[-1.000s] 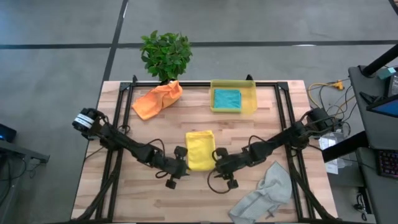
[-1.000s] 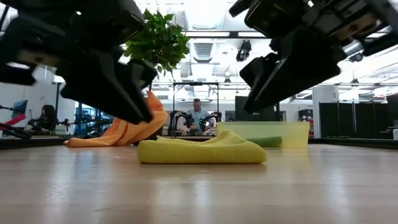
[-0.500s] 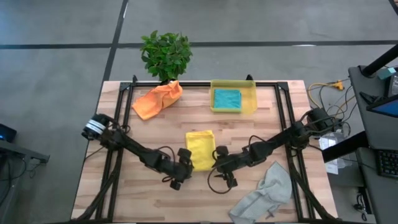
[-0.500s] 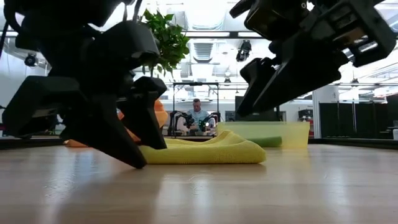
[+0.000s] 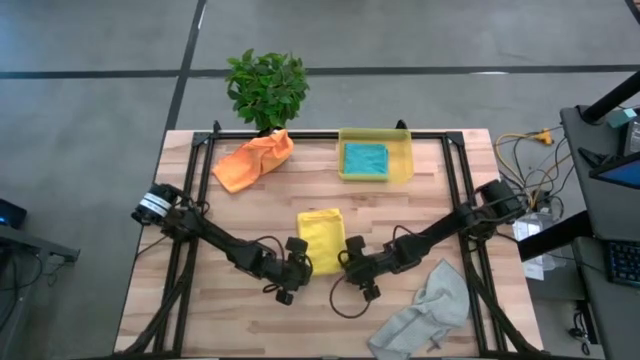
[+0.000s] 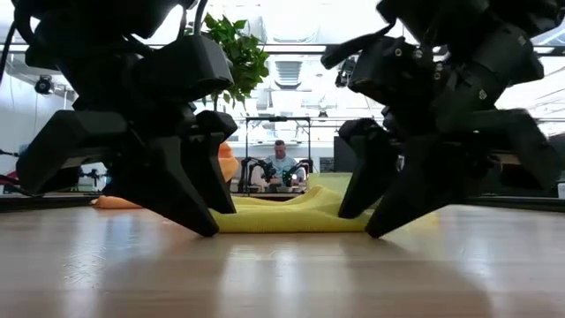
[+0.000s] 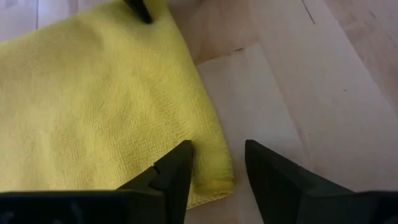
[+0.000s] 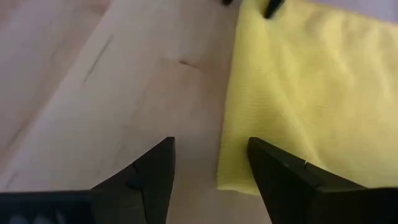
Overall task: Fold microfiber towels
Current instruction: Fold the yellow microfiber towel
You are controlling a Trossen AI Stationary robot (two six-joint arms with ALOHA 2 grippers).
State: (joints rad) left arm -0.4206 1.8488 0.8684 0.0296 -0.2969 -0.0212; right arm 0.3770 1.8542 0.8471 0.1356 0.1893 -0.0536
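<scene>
At the middle of the worktop (image 5: 240, 215) lies the folded yellow towel (image 5: 320, 240), both tools, left (image 7: 211, 171) and right (image 8: 208, 165), parted at its near corners. Teal towel (image 5: 365, 158) is binned; orange (image 5: 252, 160) and grey (image 5: 425, 310) wait unfolded.

Yellow towel (image 5: 320, 240), folded, plain. Orange towel (image 5: 253, 160), teal towel (image 5: 365, 158) in translucent yellow bin (image 5: 408, 160). Grey towel (image 5: 425, 310); pale wood table (image 5: 250, 205).

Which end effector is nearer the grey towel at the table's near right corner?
Right. The right end effector sits at the yellow towel's right corner, just left of the grey towel; the left end effector is farther, beyond the yellow towel.
</scene>
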